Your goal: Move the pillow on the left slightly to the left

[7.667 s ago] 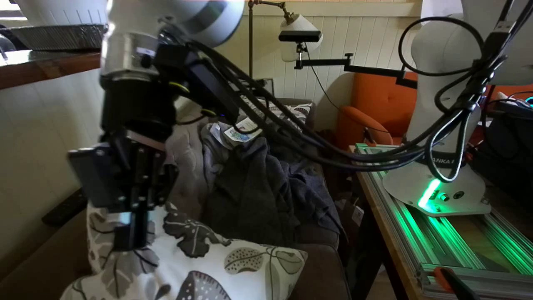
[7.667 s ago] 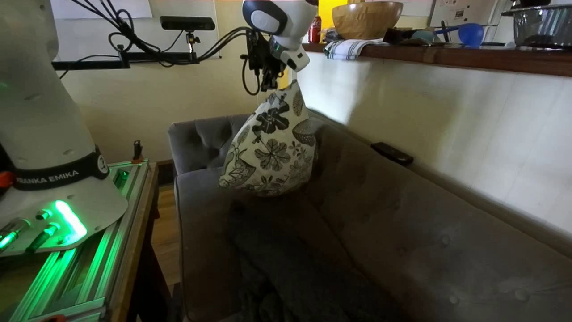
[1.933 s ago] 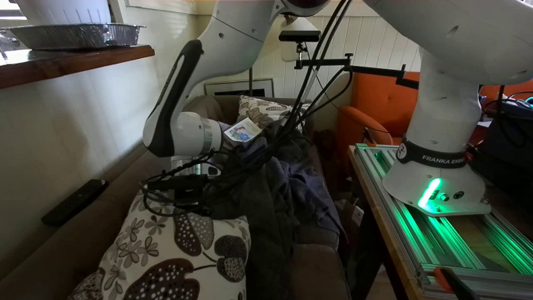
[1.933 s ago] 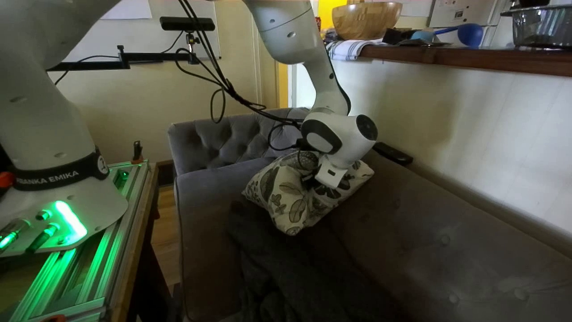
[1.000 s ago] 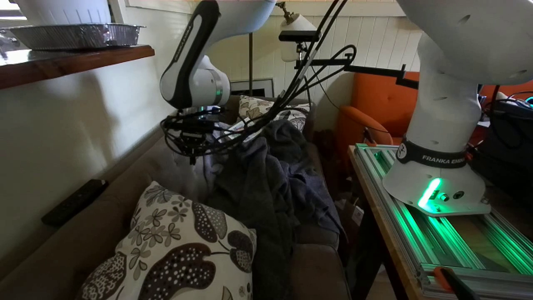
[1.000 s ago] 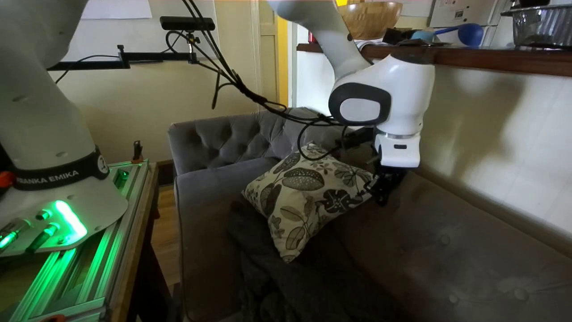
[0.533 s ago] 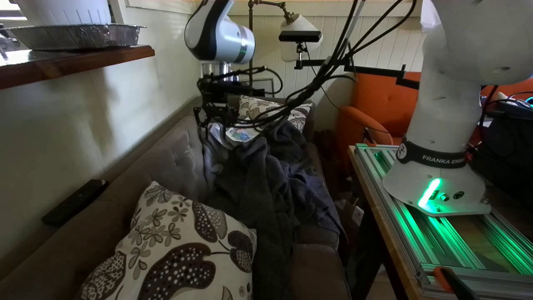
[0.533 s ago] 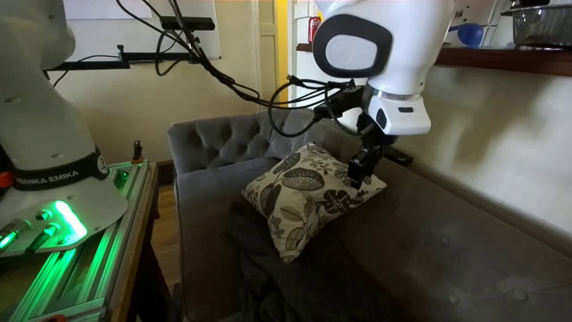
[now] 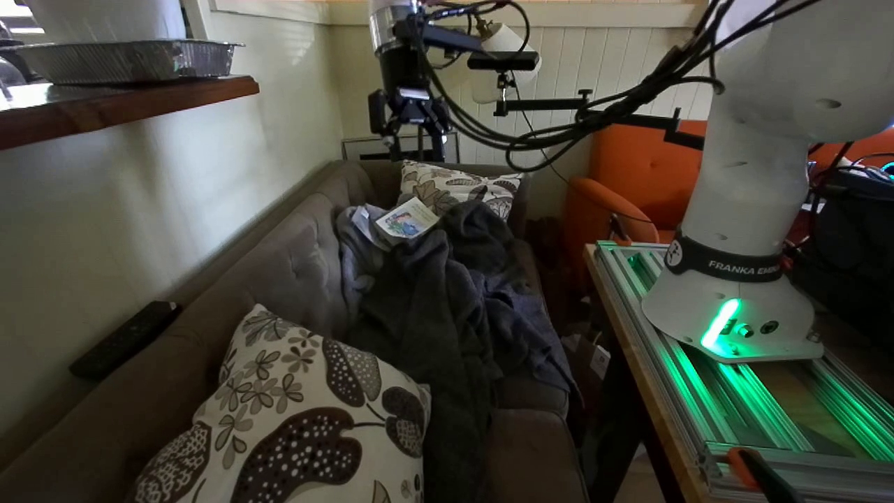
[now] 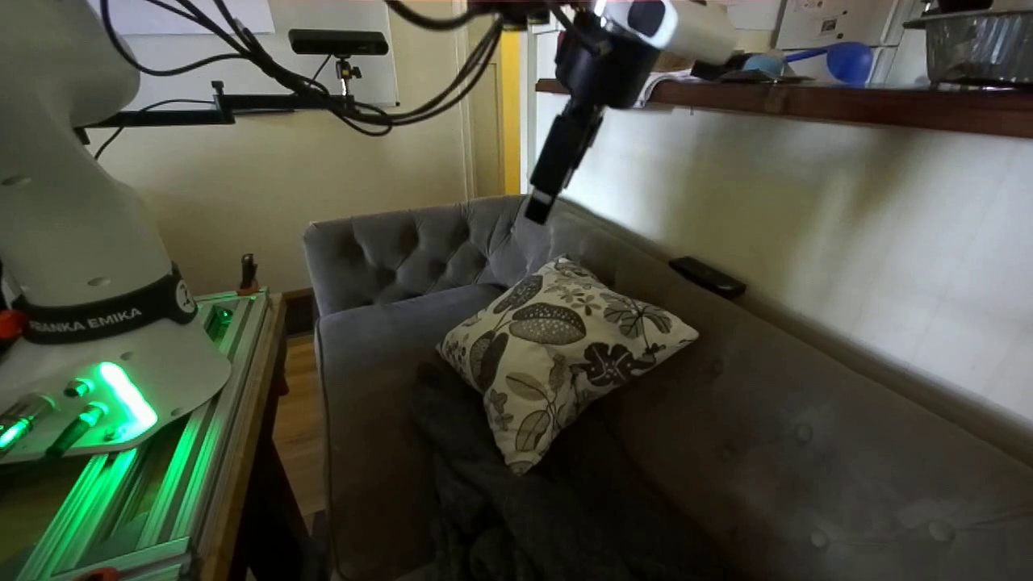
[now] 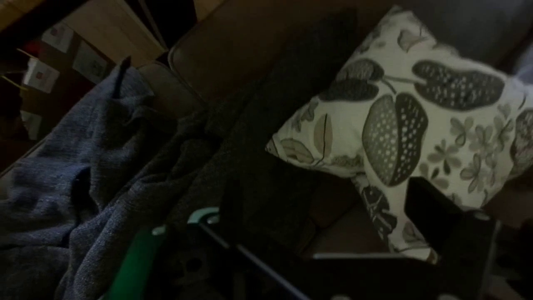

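The pillow (image 9: 293, 412), cream with big dark leaf and flower prints, leans back askew on the grey sofa in both exterior views, one corner (image 10: 523, 456) on a dark blanket. In the wrist view the same pillow (image 11: 393, 137) fills the upper right, below and beyond the fingers. My gripper (image 9: 418, 150) hangs in the air over the sofa, well apart from the pillow. An exterior view shows the gripper (image 10: 539, 208) edge-on, pointing down at a slant. Seen from the wrist, the gripper's (image 11: 325, 189) fingers stand wide apart and hold nothing.
A smaller patterned cushion (image 9: 454, 187) and a book (image 9: 407, 219) rest at the sofa's far end, by dark grey clothes (image 9: 433, 314). A black remote (image 10: 708, 277) lies on the sofa's back. A wooden ledge (image 10: 847, 109) runs along the wall. A camera (image 9: 503, 61) stands on a bracket.
The pillow, earlier hanging under my gripper, now rests on the sofa, unmoved over the last second. My gripper has risen away from it, swung aside and opened.
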Robot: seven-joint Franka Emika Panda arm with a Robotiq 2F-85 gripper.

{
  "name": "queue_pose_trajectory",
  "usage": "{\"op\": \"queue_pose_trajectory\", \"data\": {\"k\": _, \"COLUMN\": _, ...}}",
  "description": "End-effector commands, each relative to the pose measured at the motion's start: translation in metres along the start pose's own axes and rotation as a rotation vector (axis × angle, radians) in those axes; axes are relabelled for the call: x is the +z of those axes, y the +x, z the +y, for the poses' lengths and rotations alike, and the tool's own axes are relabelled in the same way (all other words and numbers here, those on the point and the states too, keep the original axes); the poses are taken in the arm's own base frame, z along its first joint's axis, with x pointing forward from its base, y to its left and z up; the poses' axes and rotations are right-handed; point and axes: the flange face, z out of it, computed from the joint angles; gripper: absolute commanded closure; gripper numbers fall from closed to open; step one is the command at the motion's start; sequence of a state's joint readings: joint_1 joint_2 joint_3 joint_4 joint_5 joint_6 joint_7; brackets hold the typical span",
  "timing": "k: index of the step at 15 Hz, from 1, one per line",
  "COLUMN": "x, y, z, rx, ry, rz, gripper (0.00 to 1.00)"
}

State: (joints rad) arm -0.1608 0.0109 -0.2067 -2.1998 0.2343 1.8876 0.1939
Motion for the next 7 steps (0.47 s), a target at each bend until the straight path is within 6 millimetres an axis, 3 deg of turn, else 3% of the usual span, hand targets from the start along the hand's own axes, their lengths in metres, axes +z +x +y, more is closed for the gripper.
{"op": "queue_pose_trajectory", "data": {"k": 1, "x": -0.036, "y": -0.065, "z": -0.019, "rx": -0.168, "ry": -0.063, "rz": -0.086, "gripper": 0.0}}
{"op": "queue_pose_trajectory", "data": {"k": 2, "x": -0.041, "y": -0.071, "z": -0.029, "rx": -0.213, "ry": -0.081, "rz": -0.111, "gripper": 0.0}}
{"op": "queue_pose_trajectory", "data": {"k": 3, "x": -0.033, "y": -0.054, "z": -0.02, "rx": -0.134, "ry": -0.036, "rz": -0.084, "gripper": 0.0}}
{"op": "queue_pose_trajectory", "data": {"k": 5, "x": -0.041, "y": -0.063, "z": -0.026, "rx": -0.148, "ry": -0.037, "rz": -0.076, "gripper": 0.0}}
{"op": "queue_pose_trajectory", "data": {"k": 7, "x": -0.037, "y": -0.058, "z": -0.022, "rx": -0.137, "ry": -0.038, "rz": -0.083, "gripper": 0.0}}
